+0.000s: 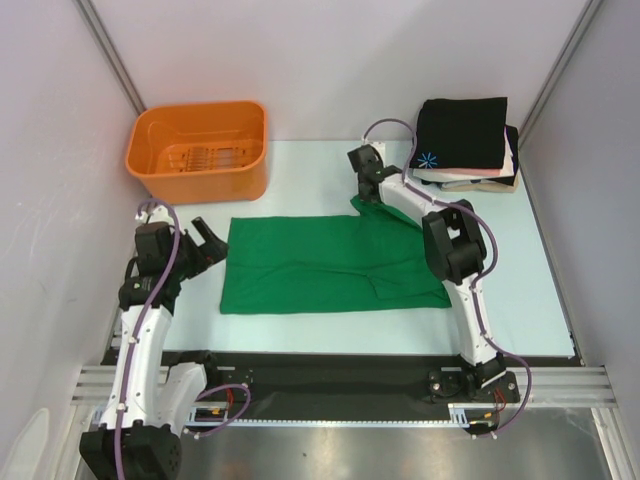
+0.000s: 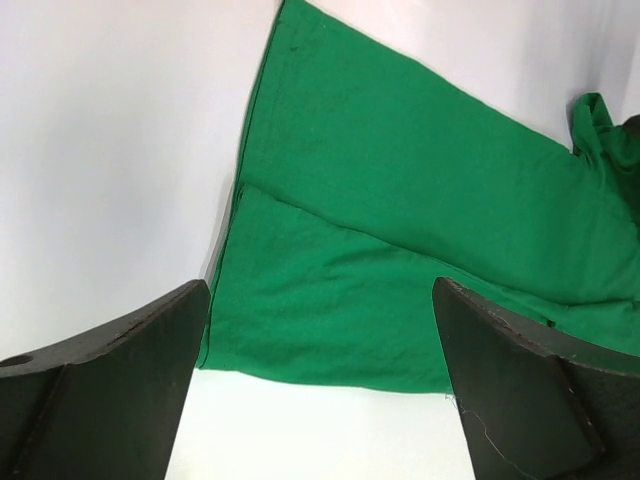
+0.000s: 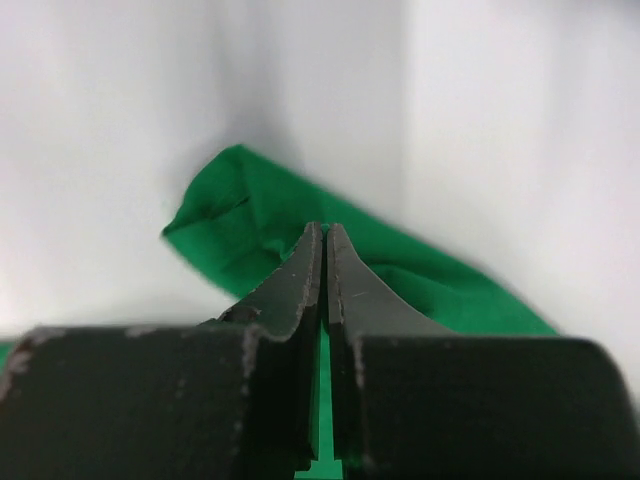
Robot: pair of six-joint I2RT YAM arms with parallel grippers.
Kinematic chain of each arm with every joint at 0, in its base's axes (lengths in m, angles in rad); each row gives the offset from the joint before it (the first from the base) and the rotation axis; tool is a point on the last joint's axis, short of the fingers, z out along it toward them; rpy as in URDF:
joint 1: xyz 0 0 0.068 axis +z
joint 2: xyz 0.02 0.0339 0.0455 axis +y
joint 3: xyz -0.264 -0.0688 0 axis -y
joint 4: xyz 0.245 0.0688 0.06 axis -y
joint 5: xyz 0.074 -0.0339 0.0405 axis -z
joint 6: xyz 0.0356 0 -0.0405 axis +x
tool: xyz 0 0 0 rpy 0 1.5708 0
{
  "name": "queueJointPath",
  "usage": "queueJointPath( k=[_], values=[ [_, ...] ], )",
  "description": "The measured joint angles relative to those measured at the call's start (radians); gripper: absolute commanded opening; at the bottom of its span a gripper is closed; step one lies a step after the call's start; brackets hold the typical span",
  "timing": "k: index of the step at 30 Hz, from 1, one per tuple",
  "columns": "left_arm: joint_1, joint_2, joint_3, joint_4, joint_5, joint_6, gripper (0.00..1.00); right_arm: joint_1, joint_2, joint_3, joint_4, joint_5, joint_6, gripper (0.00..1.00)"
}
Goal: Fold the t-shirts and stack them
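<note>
The bright green t-shirt [image 1: 320, 265] lies spread in the middle of the table, partly folded, with its far right corner lifted. My right gripper [image 1: 366, 197] is shut on that corner; in the right wrist view the cloth [image 3: 250, 215] shows between and beyond the closed fingers [image 3: 290, 290]. My left gripper [image 1: 207, 243] is open and empty just left of the shirt's left edge; the left wrist view shows the shirt [image 2: 400, 220] ahead between the spread fingers [image 2: 110, 380]. A stack of folded t-shirts, black with a starburst mark on top [image 1: 460, 135], sits at the far right.
An orange plastic basket [image 1: 200, 150] stands at the far left corner of the table. Grey walls close in on both sides. The black rail with the arm bases runs along the near edge.
</note>
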Motion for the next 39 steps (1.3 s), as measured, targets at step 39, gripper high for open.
queueJointPath(
  k=[39],
  values=[
    [-0.062, 0.92, 0.354, 0.207, -0.116, -0.113, 0.76, 0.076, -0.836, -0.804, 0.03, -0.092, 0.14, 0.0]
  ],
)
